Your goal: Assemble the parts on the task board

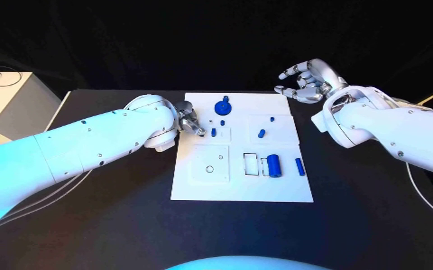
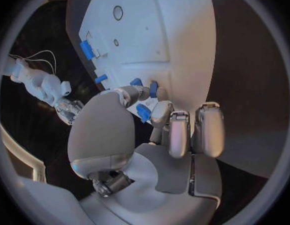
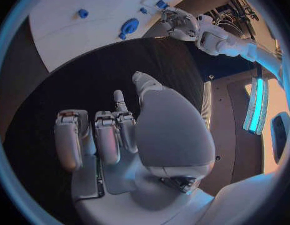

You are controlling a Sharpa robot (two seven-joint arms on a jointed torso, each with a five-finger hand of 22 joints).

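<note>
In the head view the left robot hand (image 1: 188,122) is mostly hidden behind its own white wrist. The small blue part (image 2: 144,112) at its fingertips is too covered to tell its shape. The task board (image 3: 89,20) is cut off by the right wrist view's upper edge.

Black table (image 1: 117,220), black backdrop (image 1: 181,20) (dark), pale cabinet (image 1: 18,104) left
</note>
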